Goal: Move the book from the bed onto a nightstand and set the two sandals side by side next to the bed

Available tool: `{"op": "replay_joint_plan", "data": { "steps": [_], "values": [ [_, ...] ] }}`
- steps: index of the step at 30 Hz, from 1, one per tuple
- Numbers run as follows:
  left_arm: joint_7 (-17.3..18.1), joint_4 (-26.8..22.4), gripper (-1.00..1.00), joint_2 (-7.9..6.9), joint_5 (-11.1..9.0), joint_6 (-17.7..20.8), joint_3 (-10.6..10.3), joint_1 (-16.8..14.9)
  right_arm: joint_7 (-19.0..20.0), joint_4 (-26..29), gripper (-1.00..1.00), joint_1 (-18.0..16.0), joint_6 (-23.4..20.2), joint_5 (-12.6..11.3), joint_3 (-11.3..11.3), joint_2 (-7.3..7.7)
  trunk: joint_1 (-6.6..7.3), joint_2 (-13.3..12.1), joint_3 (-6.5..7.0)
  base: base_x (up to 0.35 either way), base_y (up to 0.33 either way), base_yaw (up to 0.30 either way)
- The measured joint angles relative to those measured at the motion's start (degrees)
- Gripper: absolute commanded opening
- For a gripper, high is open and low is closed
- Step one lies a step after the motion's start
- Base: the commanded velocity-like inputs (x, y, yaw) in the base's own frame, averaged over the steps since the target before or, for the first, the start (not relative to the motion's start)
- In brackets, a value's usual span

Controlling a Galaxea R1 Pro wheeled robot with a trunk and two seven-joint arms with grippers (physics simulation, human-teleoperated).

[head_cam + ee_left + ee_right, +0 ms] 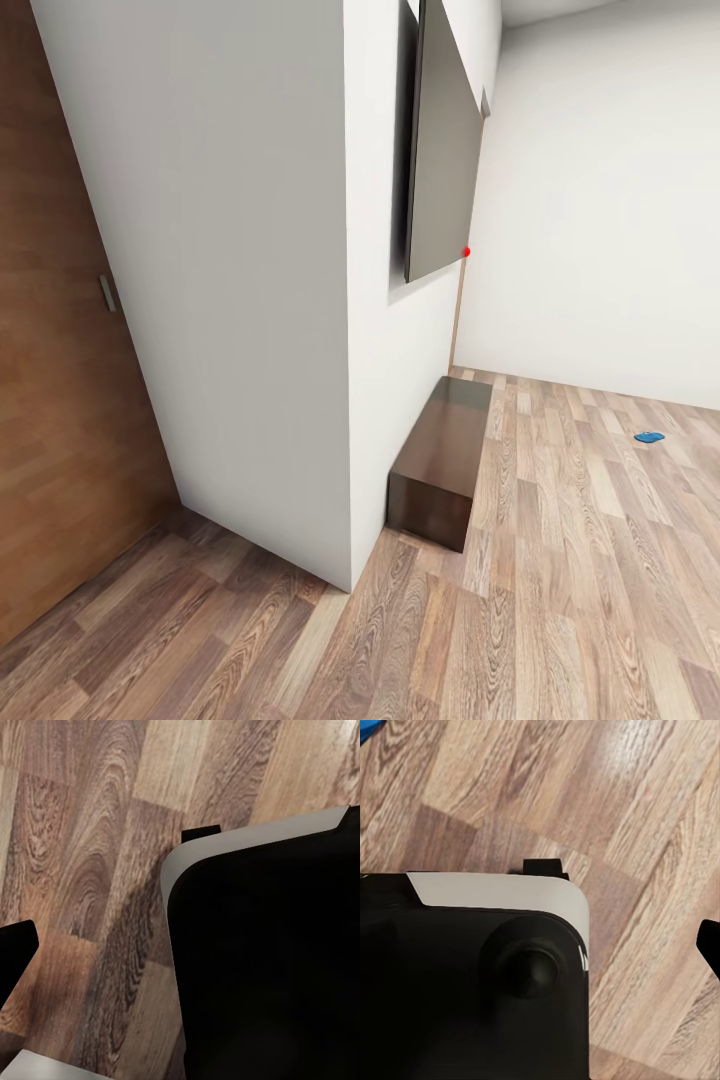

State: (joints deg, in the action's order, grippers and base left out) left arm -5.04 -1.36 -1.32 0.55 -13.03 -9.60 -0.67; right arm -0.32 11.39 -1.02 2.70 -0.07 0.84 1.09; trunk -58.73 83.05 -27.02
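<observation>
One bright-blue sandal (650, 437) lies flat on the wood-plank floor (560, 600), far off to the right near the white back wall. The right wrist view catches a sliver of something blue (367, 727) at its edge, and I cannot tell what it is. The book and the bed are out of view. A low dark-brown cabinet (440, 470) with a glossy top stands against the wall; whether it is a nightstand I cannot tell. One black fingertip (15, 952) of my left gripper and one black fingertip (711, 945) of my right gripper hang over the floor, holding nothing visible.
A white wall corner (345, 400) juts out close ahead. A brown wooden door (60, 400) with a handle stands at the left. A dark flat panel (445, 150) hangs on the wall above the cabinet. My black and white body (262, 960) looms under both wrists.
</observation>
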Motion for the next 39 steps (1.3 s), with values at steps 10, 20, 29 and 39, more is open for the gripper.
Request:
{"op": "replay_joint_plan", "data": {
  "steps": [10, 20, 29, 39],
  "values": [
    [0.0, 0.0, 1.00, 0.00, 0.0, 0.0, 0.0, 0.0, 0.0, 1.5, 1.00, -0.2, 0.0, 0.0, 0.1, 0.16, 0.00, 0.0, 0.00, 0.000, 0.000, 0.000],
    [0.0, 0.0, 1.00, -0.06, 0.0, -0.1, 0.0, 0.0, 0.0, 2.6, 1.00, -2.0, -0.1, 0.0, 0.1, 0.16, 0.00, 0.0, 0.00, 0.000, 0.000, 0.000],
    [0.0, -0.1, 1.00, -0.08, 0.0, -0.9, 0.1, 0.0, 0.0, 2.8, 1.00, -4.6, -0.1, -0.1, 0.1, 0.15, 0.00, 0.0, 0.00, 0.000, 0.000, 0.000],
    [0.0, -0.1, 1.00, -0.09, 0.0, -1.7, 0.1, 0.0, 0.2, 2.7, 1.00, -7.6, -0.3, -0.1, -0.1, -0.37, 0.00, 0.0, 0.00, 0.000, 0.000, 0.000]
  ]
}}
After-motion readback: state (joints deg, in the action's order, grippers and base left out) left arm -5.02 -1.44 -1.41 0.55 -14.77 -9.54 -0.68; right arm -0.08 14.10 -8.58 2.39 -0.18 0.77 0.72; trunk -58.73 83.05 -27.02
